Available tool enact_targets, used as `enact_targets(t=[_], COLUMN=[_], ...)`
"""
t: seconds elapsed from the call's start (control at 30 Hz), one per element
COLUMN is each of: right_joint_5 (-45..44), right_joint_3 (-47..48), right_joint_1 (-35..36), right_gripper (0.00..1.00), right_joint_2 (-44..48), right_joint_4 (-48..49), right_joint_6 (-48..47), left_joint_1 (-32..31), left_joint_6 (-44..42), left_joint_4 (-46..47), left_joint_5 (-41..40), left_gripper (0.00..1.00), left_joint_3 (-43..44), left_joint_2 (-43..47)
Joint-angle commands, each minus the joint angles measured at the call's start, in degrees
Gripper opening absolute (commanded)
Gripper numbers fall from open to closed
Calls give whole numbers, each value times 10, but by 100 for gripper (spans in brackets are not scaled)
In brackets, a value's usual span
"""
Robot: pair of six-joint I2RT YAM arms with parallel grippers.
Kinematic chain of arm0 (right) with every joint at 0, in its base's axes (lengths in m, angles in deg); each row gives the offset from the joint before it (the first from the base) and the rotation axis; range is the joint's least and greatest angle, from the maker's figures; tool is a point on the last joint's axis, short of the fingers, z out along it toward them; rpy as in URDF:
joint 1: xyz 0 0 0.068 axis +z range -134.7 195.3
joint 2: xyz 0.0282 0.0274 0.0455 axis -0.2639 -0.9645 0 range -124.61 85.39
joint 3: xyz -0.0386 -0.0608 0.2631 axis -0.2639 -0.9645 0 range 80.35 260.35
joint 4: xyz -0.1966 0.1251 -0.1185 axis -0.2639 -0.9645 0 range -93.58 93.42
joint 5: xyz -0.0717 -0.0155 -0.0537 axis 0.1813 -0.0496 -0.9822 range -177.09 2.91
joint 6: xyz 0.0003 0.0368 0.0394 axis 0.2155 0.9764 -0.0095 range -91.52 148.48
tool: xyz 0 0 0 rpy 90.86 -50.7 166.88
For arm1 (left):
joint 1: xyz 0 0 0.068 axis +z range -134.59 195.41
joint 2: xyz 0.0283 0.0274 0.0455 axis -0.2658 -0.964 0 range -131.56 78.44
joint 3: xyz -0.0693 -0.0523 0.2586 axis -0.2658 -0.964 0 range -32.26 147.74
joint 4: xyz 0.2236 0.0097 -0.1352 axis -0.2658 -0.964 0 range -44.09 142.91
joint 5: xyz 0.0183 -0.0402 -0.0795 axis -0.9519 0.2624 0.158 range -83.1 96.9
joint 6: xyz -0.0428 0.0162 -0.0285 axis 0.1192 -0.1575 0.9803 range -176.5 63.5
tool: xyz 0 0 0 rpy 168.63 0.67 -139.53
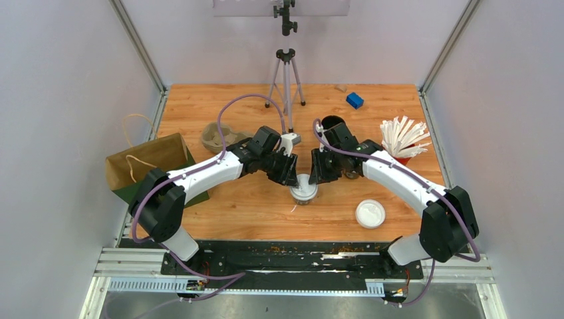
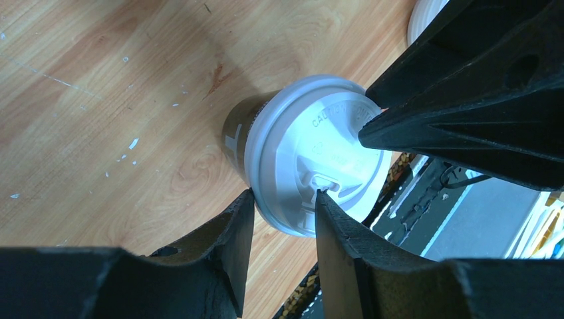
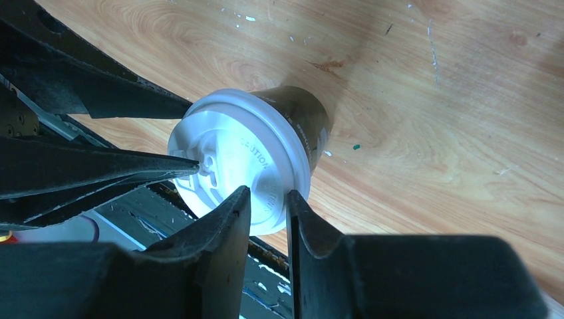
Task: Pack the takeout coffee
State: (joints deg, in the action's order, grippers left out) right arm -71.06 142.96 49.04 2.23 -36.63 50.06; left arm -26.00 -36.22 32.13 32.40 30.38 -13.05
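Note:
One takeout coffee [image 1: 304, 191], a dark paper cup with a white lid, stands on the wooden table between both arms. In the left wrist view its lid [image 2: 312, 146] faces the camera. My left gripper [image 2: 284, 194] has its parted fingertips at the lid's near edge, one finger outside the rim and one on top by the sip hole. In the right wrist view my right gripper [image 3: 267, 191] straddles the opposite rim of the lid [image 3: 233, 153], with narrow jaws touching it. From above, the left gripper [image 1: 290, 178] and right gripper [image 1: 315, 176] meet over the cup.
A brown paper bag [image 1: 143, 163] stands open at the left edge. A loose white lid [image 1: 370, 213] lies front right. Behind the right arm are a black cup stack [image 1: 331, 124], a holder of white sticks [image 1: 402, 139], a blue block [image 1: 354, 100] and a tripod [image 1: 286, 73].

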Motion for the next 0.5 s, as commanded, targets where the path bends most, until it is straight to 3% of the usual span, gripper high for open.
enact_targets(t=[0.0, 0.47], right_joint_5=[-20, -35], right_joint_3=[-27, -75], right_joint_1=[6, 6], right_gripper=[27, 25], right_joint_2=[4, -3], right_joint_4=[-6, 2], right_joint_6=[-8, -7], left_joint_1=[0, 0], left_joint_6=[-12, -17], left_joint_4=[-15, -25], left_joint_5=[-8, -21], left_gripper=[45, 45], left_joint_3=[4, -9], left_joint_2=[-15, -18])
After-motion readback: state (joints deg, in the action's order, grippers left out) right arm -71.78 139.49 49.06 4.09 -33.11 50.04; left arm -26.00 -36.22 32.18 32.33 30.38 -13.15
